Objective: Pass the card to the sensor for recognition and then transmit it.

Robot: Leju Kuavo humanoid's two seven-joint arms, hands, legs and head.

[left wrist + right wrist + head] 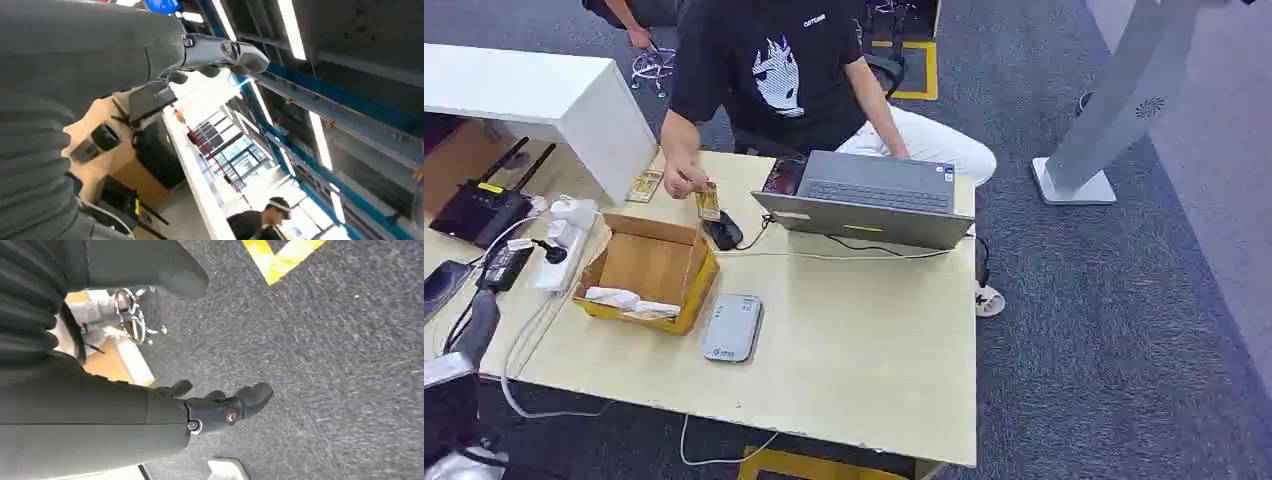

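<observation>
A person in a black T-shirt sits across the table and holds a yellowish card just above the tabletop, between the cardboard box and a black mouse. A second card lies flat on the table's far left. The grey flat sensor lies right of the box. My left hand is raised with its fingers apart and holds nothing; its arm comes in at the lower left. My right hand hangs over the carpet, fingers loosely spread, holding nothing.
An open grey laptop stands at the table's far side, its cable running across the top. On the left are a black router, a power strip and a white cabinet. A white stand rises at the right on the carpet.
</observation>
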